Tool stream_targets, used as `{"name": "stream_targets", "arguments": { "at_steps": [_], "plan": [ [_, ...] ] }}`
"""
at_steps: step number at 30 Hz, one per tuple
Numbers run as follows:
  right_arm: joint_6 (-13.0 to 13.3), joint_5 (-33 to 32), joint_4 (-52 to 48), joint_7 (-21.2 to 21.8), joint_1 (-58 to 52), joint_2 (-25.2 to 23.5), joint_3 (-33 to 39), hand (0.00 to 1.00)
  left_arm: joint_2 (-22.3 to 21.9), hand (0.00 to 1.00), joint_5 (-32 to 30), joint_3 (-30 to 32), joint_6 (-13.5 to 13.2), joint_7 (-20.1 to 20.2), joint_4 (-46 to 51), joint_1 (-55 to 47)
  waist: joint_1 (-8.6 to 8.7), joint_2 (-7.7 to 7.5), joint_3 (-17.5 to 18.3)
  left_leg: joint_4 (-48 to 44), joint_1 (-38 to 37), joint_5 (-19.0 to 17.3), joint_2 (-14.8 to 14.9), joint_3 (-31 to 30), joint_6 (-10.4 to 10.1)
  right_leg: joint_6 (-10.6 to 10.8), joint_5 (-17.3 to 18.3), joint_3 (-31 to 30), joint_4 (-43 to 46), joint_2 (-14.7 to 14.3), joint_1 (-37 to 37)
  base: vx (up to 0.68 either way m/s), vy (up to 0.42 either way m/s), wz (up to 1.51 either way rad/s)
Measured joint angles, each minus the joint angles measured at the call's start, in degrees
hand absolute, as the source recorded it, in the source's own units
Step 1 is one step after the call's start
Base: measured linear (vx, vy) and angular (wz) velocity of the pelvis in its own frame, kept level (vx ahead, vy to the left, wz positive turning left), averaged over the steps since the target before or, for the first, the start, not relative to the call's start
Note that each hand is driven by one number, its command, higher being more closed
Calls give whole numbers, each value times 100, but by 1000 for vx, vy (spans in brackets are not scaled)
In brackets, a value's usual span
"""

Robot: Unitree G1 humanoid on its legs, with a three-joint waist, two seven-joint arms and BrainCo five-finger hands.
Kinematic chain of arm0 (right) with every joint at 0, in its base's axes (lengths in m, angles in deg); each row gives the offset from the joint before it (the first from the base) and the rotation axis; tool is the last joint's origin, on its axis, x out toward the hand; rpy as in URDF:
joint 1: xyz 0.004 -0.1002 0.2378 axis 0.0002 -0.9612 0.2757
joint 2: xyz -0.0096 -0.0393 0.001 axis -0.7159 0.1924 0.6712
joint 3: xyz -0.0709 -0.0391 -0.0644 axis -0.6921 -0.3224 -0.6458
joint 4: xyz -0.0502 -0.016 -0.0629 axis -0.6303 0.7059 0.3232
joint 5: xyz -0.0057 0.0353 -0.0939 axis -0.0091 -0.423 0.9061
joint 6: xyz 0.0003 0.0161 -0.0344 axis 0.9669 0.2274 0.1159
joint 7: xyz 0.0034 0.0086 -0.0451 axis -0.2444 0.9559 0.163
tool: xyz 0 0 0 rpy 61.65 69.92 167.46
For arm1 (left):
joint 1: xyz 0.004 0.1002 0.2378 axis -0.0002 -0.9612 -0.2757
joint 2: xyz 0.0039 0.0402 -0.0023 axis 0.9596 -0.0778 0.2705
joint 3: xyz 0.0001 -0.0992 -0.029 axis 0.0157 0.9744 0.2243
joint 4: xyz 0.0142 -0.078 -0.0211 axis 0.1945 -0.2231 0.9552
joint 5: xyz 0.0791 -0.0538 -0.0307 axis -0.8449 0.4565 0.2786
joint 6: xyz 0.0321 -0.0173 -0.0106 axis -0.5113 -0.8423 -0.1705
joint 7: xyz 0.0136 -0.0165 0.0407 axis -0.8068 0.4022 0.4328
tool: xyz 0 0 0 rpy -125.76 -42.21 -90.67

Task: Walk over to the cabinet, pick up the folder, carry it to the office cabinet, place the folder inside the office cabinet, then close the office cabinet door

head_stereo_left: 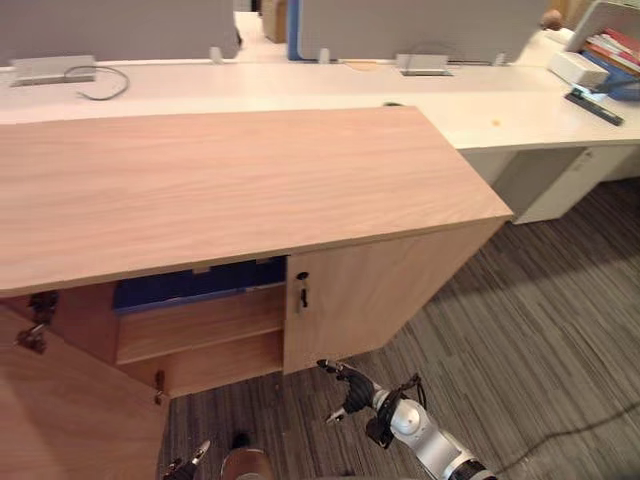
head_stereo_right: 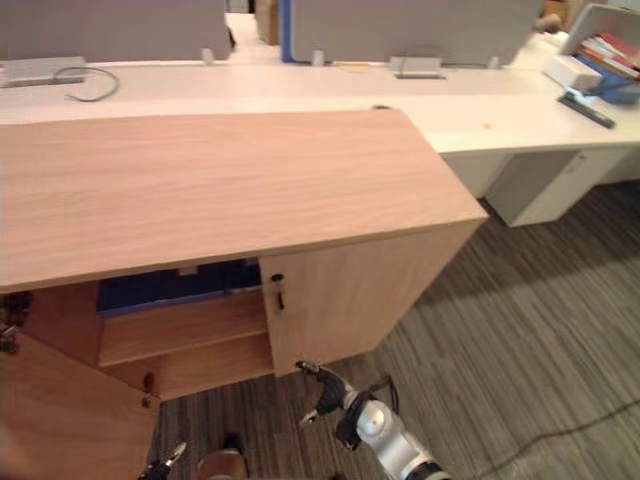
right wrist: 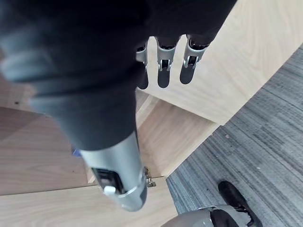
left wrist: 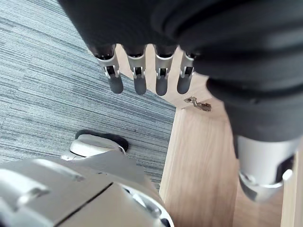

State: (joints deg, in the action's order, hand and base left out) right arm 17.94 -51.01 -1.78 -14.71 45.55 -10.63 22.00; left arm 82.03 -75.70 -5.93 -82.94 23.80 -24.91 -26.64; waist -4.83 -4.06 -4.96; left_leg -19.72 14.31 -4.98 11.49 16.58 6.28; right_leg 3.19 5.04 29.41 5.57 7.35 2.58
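A blue folder [head_stereo_left: 200, 282] lies flat on the upper shelf inside the wooden office cabinet [head_stereo_left: 240, 180]. The cabinet's left door [head_stereo_left: 70, 410] stands swung open towards me, and its right door [head_stereo_left: 380, 290] is closed. My right hand [head_stereo_left: 348, 388] hangs low in front of the closed door, above the carpet; its fingers [right wrist: 163, 71] are straight and hold nothing. Down by the open door's edge is my left hand [head_stereo_left: 190, 462], its fingers [left wrist: 138, 78] also straight and empty, next to a door hinge [left wrist: 199, 104].
A long white desk [head_stereo_left: 300, 85] runs behind the cabinet, with a grey cable [head_stereo_left: 105, 85], grey partitions [head_stereo_left: 420, 25] and books [head_stereo_left: 615, 50] at the far right. A white pedestal [head_stereo_left: 560, 185] stands under the desk's right end. Grey carpet [head_stereo_left: 540, 330] stretches to the right.
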Motion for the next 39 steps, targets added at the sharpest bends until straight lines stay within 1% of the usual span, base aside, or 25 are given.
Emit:
{"name": "stream_targets", "arguments": {
  "at_steps": [1, 2, 3, 4, 5, 6, 8, 9, 12, 13, 15, 17, 18, 22, 28, 30, 31, 32, 33, 34, 35, 36, 37, 38, 39],
  "plan": [
    [-16, 0, -1, 1, 0, -13, -8, 0, 2, 0, -1, 3, 8, -2, -1, -18, -8, -10, 6, 9, -10, -72, -3, 143, 83, 15, 8, 27, -15, 31, 20, 56, 123, 52],
    [-25, 0, -12, 1, -1, -44, -12, 0, 4, 0, -3, 11, 47, -4, -5, -88, 20, -18, 29, 54, -89, -162, 91, 668, 134, 1, -7, 76, -91, 93, 65, 58, 76, 60],
    [-30, 0, -6, -1, -1, -55, 1, 0, 1, 0, -3, 12, 62, -5, -7, -111, 96, -33, 47, 113, -150, -179, 158, 1061, 101, 12, -28, 212, -140, 160, 112, 100, 78, 97],
    [-48, 4, 1, 0, -24, -63, 10, 0, 5, 0, -9, 14, 77, -6, -6, -107, 172, -47, 65, 176, -176, -138, 178, 1393, 46, 95, -92, 459, -109, 272, 146, 105, 70, 97],
    [-56, 9, 1, 0, -51, -62, 20, 0, -1, 0, -19, 13, 88, -5, -7, -107, 190, -15, 83, 242, -169, 40, 178, 1443, -46, 98, -95, 555, -82, 296, 163, 153, 120, 115],
    [-102, 27, 5, 0, -120, -65, 56, 0, 3, 0, -29, 13, 103, -6, -4, -106, 220, -5, 104, 452, -160, 381, 60, 1411, -511, 99, -95, 764, -51, 366, 232, 174, 143, 116],
    [-109, 63, 1, -1, -160, -81, 111, 0, 1, 0, -50, 6, 133, -5, -36, -108, 212, -70, 139, 1005, -275, 675, -289, 1277, -586, 105, -102, 1065, 93, 573, 250, 223, 182, 107],
    [-109, 78, -4, -1, -159, -90, 151, 0, 1, 0, -63, -15, 186, -4, -124, -107, 210, -63, 157, 1341, -378, 848, -491, 1126, -582, 110, -108, 1179, 266, 703, 256, 181, 172, 69],
    [-140, 224, 15, -39, -168, -266, 340, 0, 71, 0, -88, -168, 223, -5, -132, -122, 213, -38, 145, 1766, -626, 1033, -650, 773, -552, 74, -105, 1210, 995, 929, 182, 136, 189, 63],
    [-145, 254, 10, -70, -154, -348, 316, 0, 109, 0, -104, -216, 223, -8, -129, -120, 211, -13, 125, 1913, -751, 1097, -617, 710, -581, 48, 1, 1104, 1015, 857, 181, 73, 133, 40],
    [-142, 244, -2, -138, -80, -454, 319, 0, 155, 0, -102, -231, 220, -14, -125, -91, 226, -36, 132, 2162, -880, 1230, -658, 679, -610, -13, -37, 933, 699, 694, 100, 13, 32, 9],
    [-145, 237, 21, -157, -82, -462, 320, 0, 118, 0, -100, -225, 214, -15, -127, -75, 196, -17, 166, 2454, -985, 1391, -721, 758, -657, -39, -77, 878, 602, 666, 59, -26, -21, -14],
    [-153, 238, 24, -158, -89, -465, 311, 0, 78, 0, -100, -211, 215, -14, -132, -72, 191, -14, 147, 2475, -979, 1417, -703, 797, -671, 6, -47, 831, 550, 660, 53, -23, -58, -29],
    [-215, 341, 237, -158, -134, -435, 280, 0, 8, 0, -103, -102, 222, -14, -170, -107, 232, -20, 137, 2503, -955, 1441, -674, 861, -707, 185, 89, 810, 442, 625, 45, -60, -99, -14],
    [-215, 480, 237, -158, -128, -468, 286, 0, -2, 0, -113, -89, 220, -14, -120, -115, 209, -57, 50, 2507, -929, 1450, -700, 881, -656, 197, 203, 829, 281, 585, 47, -57, -31, 2],
    [-217, 480, 238, -163, -122, -478, 334, 0, 6, 0, -154, -101, 219, -14, -57, -134, 216, -97, 54, 2504, -856, 1439, -795, 854, -638, 264, 250, 960, 372, 722, 3, -1, 15, 27],
    [-220, 479, 244, -171, -126, -465, 371, 0, 27, 0, -201, -117, 218, -13, 16, -169, 220, -196, 101, 2315, -696, 1368, -934, 848, -595, 333, 288, 1127, 507, 932, -101, 37, 52, 54],
    [-222, 478, 244, -180, -140, -464, 448, 0, 44, 0, -232, -126, 219, -13, 62, -166, 225, -228, 102, 1948, -553, 1184, -1022, 860, -555, 464, 258, 1236, 663, 1088, -128, 126, 102, 80],
    [-237, 477, 251, -201, -140, -369, 578, 0, -34, 0, -272, -127, 208, -15, 114, -164, 228, -94, 6, 1599, -448, 737, -1040, 757, -394, 383, 234, 1154, 1638, 1338, -296, 143, 190, 98],
    [-291, 479, 245, -213, -216, -337, 647, 0, -24, 0, -310, -146, 213, -22, 103, -174, 230, -65, 5, 1545, -501, 666, -1094, 493, -335, -374, -6, 536, 2757, 1619, -730, 135, 210, 97],
    [-309, 481, 236, -217, -257, -341, 698, 0, 6, 0, -343, -182, 213, -26, 100, -155, 244, -23, -22, 1577, -610, 665, -1090, 323, -272, -909, -291, 74, 3339, 1665, -992, 94, 218, 122],
    [-312, 481, 213, -233, -320, -408, 783, 0, 100, 0, -403, -320, 214, -38, 71, -46, 303, 31, -138, 1580, -730, 663, -1048, -98, -252, -706, -7, -1006, 3759, 1313, -1383, 140, 117, 160],
    [-311, 481, 205, -261, -349, -460, 771, 0, 230, 0, -409, -409, 210, -41, 35, 71, 420, 9, -159, 1577, -740, 663, -1034, -505, -250, -406, 351, -1852, 3410, 759, -1525, 146, 67, 177],
    [-312, 480, 200, -263, -355, -485, 773, 0, 285, 0, -409, -452, 201, -42, 8, 153, 466, -19, -176, 1577, -746, 663, -1062, -647, -260, -277, 423, -2242, 3132, 522, -1561, 128, -8, 186],
    [-311, 467, 136, -278, -396, -515, 780, 0, 343, 0, -400, -501, 189, -47, -79, 322, 525, -73, -194, 1567, -742, 650, -1178, -1018, -300, -53, 529, -2902, 2453, 189, -1545, 77, -33, 174]
  ]
}}
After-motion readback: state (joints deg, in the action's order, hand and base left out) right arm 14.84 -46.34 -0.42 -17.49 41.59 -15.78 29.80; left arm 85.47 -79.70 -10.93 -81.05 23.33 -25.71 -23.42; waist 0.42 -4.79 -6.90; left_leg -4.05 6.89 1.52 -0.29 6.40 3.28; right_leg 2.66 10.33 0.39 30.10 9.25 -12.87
